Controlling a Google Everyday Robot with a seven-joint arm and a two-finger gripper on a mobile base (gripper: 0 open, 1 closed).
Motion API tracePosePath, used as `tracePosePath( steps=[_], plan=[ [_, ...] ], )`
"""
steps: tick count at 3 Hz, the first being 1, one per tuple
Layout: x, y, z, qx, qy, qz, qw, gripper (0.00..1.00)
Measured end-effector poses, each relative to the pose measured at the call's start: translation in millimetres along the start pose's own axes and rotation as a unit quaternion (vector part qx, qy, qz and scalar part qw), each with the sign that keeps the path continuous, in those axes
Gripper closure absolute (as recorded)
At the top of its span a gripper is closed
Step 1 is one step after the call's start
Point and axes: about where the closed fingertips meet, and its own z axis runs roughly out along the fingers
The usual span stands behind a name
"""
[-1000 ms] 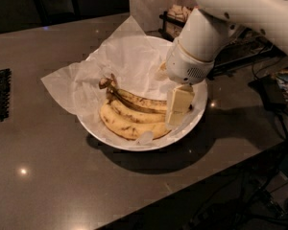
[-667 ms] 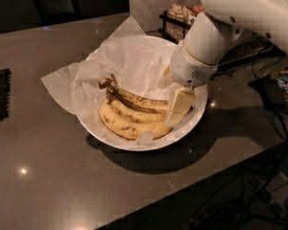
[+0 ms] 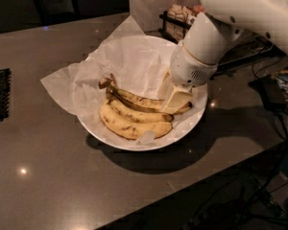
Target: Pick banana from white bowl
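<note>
Three bananas (image 3: 134, 118), one white bowl (image 3: 189, 127); gripper (image 3: 175, 102) on slimmest banana (image 3: 134, 99); jaws' state unclear.

three bananas (image 3: 134, 121), one white bowl (image 3: 134, 145), one claw (image 3: 175, 104) in bowl

Brown-mottled yellow banana (image 3: 140, 100) in white bowl (image 3: 186, 128) (white paper (image 3: 125, 61)), cream gripper (image 3: 175, 102) at its right end.
</note>
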Motion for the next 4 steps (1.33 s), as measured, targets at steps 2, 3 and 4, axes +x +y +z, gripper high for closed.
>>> tracePosePath(
  steps=[2,3,4],
  plan=[
    [2,-2,7,-0.019,0.027,0.01,0.9994,0.45],
    [3,-2,9,-0.027,0.039,0.016,0.9988,0.21],
    [6,-1,16,-0.038,0.055,0.025,0.9974,0.22]
  ],
)
